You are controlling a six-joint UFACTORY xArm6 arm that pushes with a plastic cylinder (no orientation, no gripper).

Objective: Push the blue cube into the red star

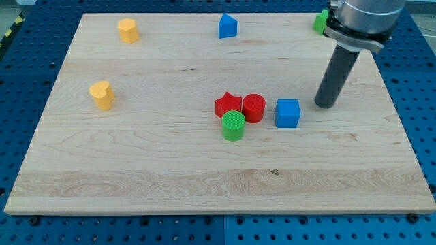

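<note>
The blue cube (287, 113) sits right of the board's middle. The red star (228, 105) lies to its left, with a red cylinder (253, 107) between the two, touching the star and close to the cube. A green cylinder (233, 126) sits just below the star and touches it. My tip (325, 104) rests on the board to the right of the blue cube, a little above its level, with a small gap between them.
A blue pointed block (227, 26) sits at the view's top centre. A yellow block (127, 30) is at the top left and a yellow heart (102, 94) at the left. A green block (319, 22) is partly hidden behind the arm at the top right.
</note>
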